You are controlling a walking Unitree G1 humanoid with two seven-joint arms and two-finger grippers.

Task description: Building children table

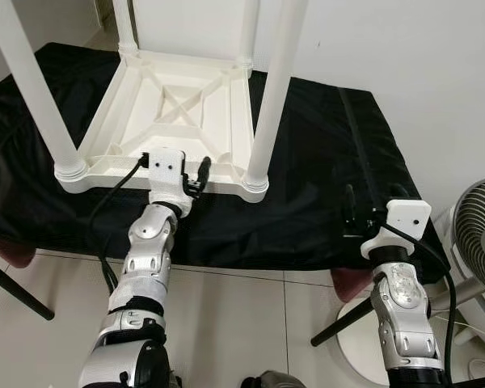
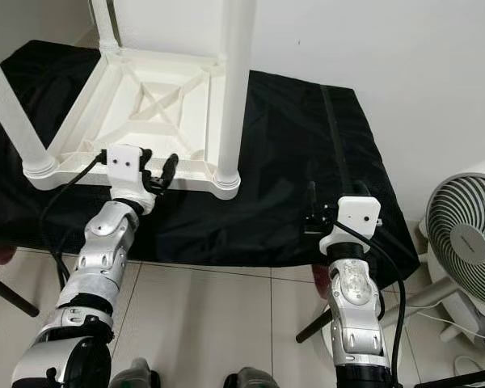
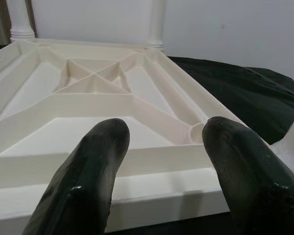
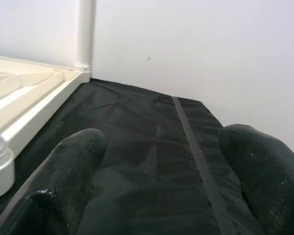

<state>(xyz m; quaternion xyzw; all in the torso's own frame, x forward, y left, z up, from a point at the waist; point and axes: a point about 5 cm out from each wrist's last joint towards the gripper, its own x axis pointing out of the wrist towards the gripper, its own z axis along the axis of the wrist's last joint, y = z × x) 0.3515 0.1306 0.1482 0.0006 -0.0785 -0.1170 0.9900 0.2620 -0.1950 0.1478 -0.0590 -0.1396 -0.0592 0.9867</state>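
Observation:
A white plastic children's table [image 1: 218, 183] lies upside down on a black cloth [image 1: 323, 162], its ribbed underside facing up. Its near-left leg [image 1: 32, 89] and near-right leg [image 1: 271, 105] stand upright in their corner sockets, and two more legs rise at the far corners. My left gripper [image 1: 182, 171] is open at the table's near rim [image 3: 152, 161], between the two near legs, with nothing between its fingers [image 3: 88, 166]. My right gripper [image 1: 364, 214] is open and empty above the cloth, to the right of the table.
The cloth covers a low surface against a white wall. A white floor fan [image 1: 477, 242] stands close to my right arm. Dark red seats on black legs [image 1: 16, 291] poke out under the cloth's front edge. Light tiled floor [image 1: 250, 323] lies below.

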